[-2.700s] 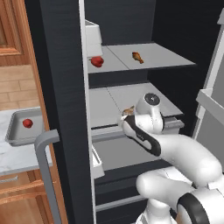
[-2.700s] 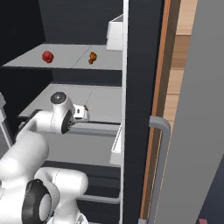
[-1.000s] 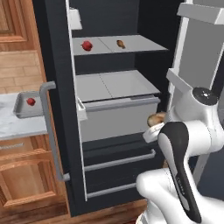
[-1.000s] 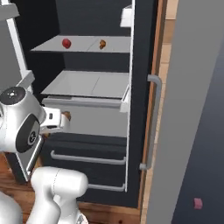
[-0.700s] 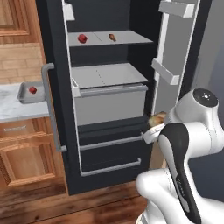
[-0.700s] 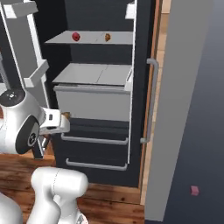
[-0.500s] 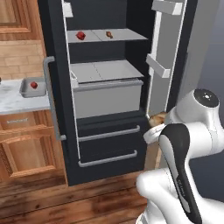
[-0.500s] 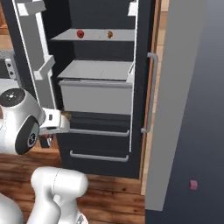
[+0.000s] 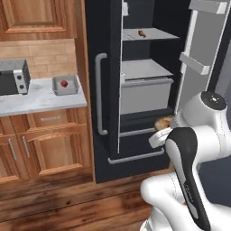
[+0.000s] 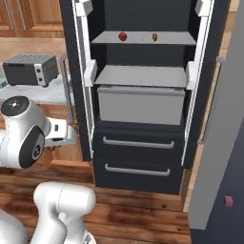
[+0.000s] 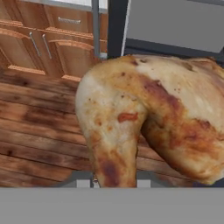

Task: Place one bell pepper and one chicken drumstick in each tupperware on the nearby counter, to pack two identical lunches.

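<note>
Clenched on a golden-brown roasted chicken drumstick [image 11: 148,118], the end effector [image 9: 163,128] hangs at right of centre in the left base view, presumably carrying it toward the grey rectangular tupperware [image 9: 56,83] holding a glossy red bell pepper [image 9: 64,83] on the white marble counter [image 9: 31,99] at left.

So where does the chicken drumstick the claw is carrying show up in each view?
Left base view: chicken drumstick, a golden lump at centre right, just above the white arm, in front of the fridge's lower drawers.
Right base view: a small brown bit under the white hand at the left edge, mostly hidden.
Hand view: huge, centre and right.
Shared landmark: the grey fridge door handle.
</note>
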Robot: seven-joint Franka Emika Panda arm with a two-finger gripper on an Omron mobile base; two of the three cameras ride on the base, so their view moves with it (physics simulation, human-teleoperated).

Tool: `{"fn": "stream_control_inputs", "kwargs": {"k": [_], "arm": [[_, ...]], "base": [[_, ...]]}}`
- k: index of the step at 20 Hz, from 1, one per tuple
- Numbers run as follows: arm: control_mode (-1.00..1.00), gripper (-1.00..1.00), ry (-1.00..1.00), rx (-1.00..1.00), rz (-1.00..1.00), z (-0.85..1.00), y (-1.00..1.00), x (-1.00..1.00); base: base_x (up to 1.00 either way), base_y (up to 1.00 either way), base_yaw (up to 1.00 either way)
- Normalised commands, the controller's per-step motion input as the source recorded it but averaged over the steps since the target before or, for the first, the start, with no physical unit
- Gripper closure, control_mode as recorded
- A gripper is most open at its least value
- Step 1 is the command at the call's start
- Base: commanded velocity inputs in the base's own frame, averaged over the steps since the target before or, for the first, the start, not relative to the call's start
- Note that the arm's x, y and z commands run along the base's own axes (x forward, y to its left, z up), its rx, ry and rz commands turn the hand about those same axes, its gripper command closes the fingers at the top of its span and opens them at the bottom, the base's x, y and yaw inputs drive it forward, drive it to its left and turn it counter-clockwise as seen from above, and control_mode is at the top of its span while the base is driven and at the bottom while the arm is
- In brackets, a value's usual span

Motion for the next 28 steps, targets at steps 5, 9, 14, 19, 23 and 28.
{"fn": "stream_control_inputs", "kwargs": {"k": [5,9,14,19,23,28], "arm": [[1.0,1.0,0.0,0.0,0.0,0.0,0.0,0.0],[1.0,1.0,0.0,0.0,0.0,0.0,0.0,0.0],[1.0,1.0,0.0,0.0,0.0,0.0,0.0,0.0],[1.0,1.0,0.0,0.0,0.0,0.0,0.0,0.0],[1.0,1.0,0.0,0.0,0.0,0.0,0.0,0.0],[1.0,1.0,0.0,0.0,0.0,0.0,0.0,0.0]], "base": [[0.0,1.0,0.0],[0.0,1.0,0.0],[0.0,1.0,0.0],[0.03,0.65,-0.01],[0.34,0.07,-0.12],[0.49,0.01,-0.15]]}}
